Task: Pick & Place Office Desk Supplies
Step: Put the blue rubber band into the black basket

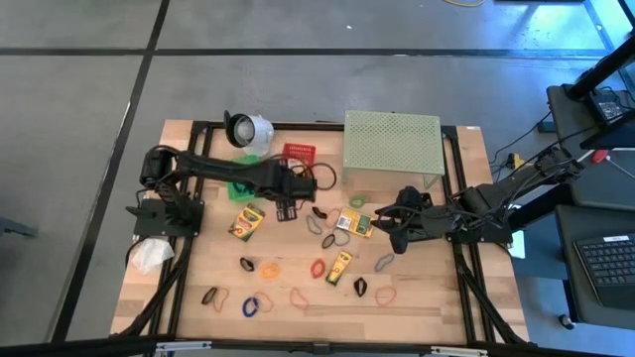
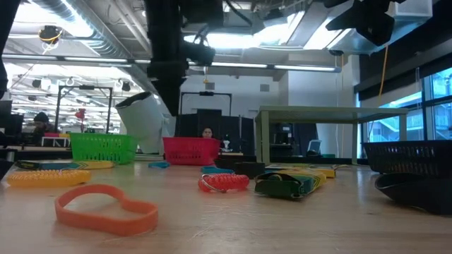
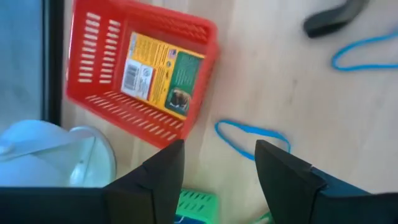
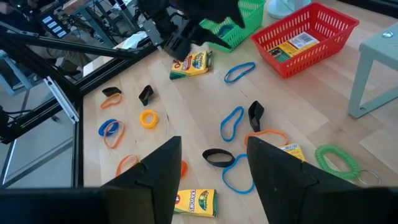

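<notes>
Nearest the low camera lies a flat orange rubber-band loop [image 2: 106, 208] on the pale wooden table [image 1: 427, 297].

Taking the small red plastic mesh basket [image 1: 298, 154] as landmark: the large pale green perforated metal shelf [image 1: 392, 144] stands just beside it, toward the right arm, probably kept aside as no part of the sorting. The left gripper [image 1: 288, 203] hovers just beside the basket, fingers [image 3: 165, 177] apart and empty — likely because its load now sits inside. That load, a yellow-and-green crayon box [image 3: 160, 73], lies flat in the basket; its back shows a barcode and fine print too small to read. The right gripper [image 1: 389, 226] waits well apart from the basket, its fingers [image 4: 158, 168] spread, nothing between them.

A second crayon box [image 4: 193, 63] lies near the basket, with "Crayola" just legible on it. Thin loops — blue [image 4: 239, 72], orange, black [image 4: 217, 157] — lie scattered farther from the basket, still to be gathered.
</notes>
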You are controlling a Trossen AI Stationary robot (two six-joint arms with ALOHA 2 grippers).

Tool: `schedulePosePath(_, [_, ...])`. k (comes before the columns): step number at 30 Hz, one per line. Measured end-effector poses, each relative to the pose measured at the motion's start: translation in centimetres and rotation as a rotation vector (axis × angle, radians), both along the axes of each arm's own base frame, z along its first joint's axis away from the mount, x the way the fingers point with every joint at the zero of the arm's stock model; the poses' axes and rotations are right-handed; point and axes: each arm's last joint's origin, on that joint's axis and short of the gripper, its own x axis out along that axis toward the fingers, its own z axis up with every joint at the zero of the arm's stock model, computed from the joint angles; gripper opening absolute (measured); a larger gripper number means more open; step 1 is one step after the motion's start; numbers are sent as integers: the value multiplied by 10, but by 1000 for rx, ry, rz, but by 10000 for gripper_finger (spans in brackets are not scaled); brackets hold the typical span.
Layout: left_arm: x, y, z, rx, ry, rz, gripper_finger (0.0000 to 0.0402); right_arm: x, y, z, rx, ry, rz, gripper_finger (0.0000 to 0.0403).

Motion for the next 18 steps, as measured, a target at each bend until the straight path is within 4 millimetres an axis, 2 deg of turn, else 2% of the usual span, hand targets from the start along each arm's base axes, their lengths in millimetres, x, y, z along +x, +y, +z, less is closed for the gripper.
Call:
schedulePosePath(9, [0, -46, -6, 53, -29, -134, 185, 0, 0, 0, -4, 1, 2, 185])
schedulePosePath(18, [3, -65, -40, -20, -214, -140, 185, 0, 0, 0, -6, 1, 4, 185])
